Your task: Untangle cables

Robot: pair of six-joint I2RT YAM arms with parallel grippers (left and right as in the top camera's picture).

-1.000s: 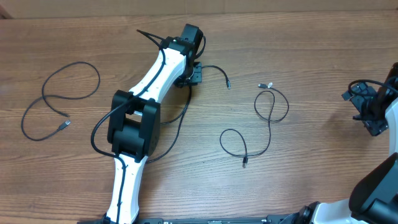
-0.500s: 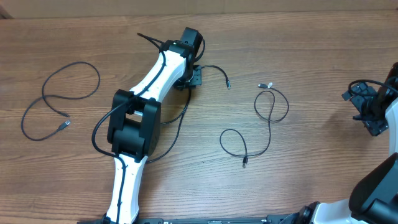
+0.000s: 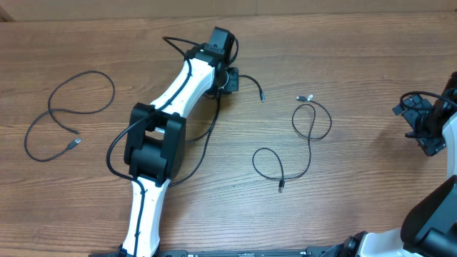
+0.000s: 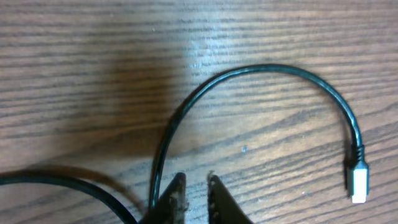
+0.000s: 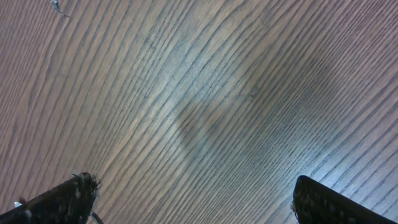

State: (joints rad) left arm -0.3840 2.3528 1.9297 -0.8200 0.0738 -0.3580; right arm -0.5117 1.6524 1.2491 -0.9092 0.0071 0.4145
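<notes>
Here, my left gripper (image 4: 194,186): jaws narrowly parted, gripping nothing. One cable (image 4: 261,70) runs just beside a finger (image 4: 176,196) and arcs to its pale plug (image 4: 358,185). Farther off on the table (image 3: 357,57), a second cable (image 3: 50,103) and a third cable (image 3: 310,151) lie looped, well apart. My right gripper (image 5: 193,202) is spread wide.

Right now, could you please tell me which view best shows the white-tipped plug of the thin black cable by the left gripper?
The left wrist view: the white-tipped plug sits close and sharp at right. Overhead, that plug is only a tiny speck. The right wrist view misses it.
</notes>
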